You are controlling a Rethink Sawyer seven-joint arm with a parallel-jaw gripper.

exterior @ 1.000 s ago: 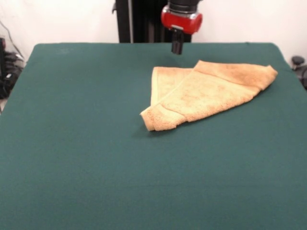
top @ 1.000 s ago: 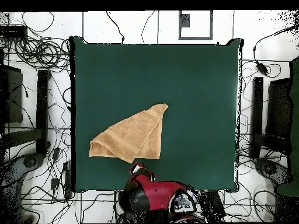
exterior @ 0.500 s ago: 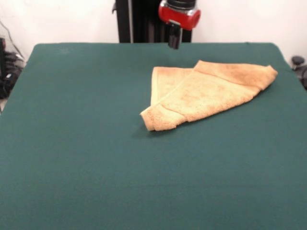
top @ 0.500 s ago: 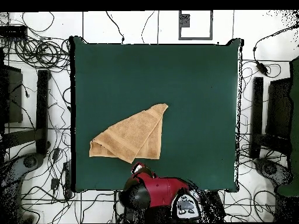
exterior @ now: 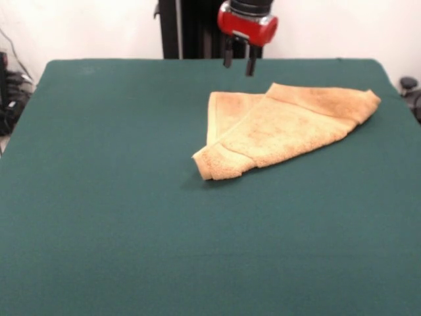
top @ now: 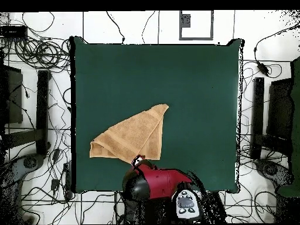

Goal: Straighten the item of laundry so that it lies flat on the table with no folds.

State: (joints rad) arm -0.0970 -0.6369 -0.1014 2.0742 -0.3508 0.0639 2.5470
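The item of laundry [exterior: 283,125] is a tan-orange towel folded over itself into a rough triangle, lying on the green table [exterior: 131,217] right of centre toward the far side. In the overhead view the towel [top: 133,136] lies in the lower left part of the table [top: 193,82]. My gripper [exterior: 238,64] hangs open above the table just behind the towel's far edge, its two dark fingers apart with nothing between them. From overhead the gripper [top: 138,159] sits at the towel's lower edge, under the red wrist.
Cables and stands [top: 35,117] crowd the floor around the table in the overhead view. A dark post [exterior: 170,29] rises behind the table's far edge.
The gripper's fingers have spread from shut to open. The wrist has turned and shifted slightly toward the towel's edge. The towel has not moved.
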